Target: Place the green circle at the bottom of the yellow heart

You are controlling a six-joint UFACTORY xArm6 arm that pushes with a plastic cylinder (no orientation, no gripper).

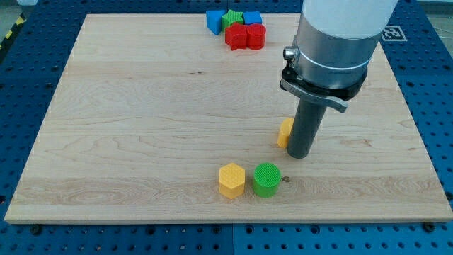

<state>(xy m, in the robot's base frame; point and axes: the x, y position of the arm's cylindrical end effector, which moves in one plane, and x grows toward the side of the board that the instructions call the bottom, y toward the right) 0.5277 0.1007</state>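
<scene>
Rod hides most of yellow block (pixel 284 132); shape unclear.

A: Yellow block (pixel 284 132) right of centre is mostly hidden behind the rod, only a sliver shows. Shape? Can't tell.

B: My tip (pixel 298 155) is just right of it, touching or not, can't say. Arm's upper part is cut off by the frame's top edge.

A: Top-centre cluster: green block (pixel 231 17) is half covered by the red ones (pixel 245 36), blue block (pixel 253 17) too. Shapes too small to call.
</scene>
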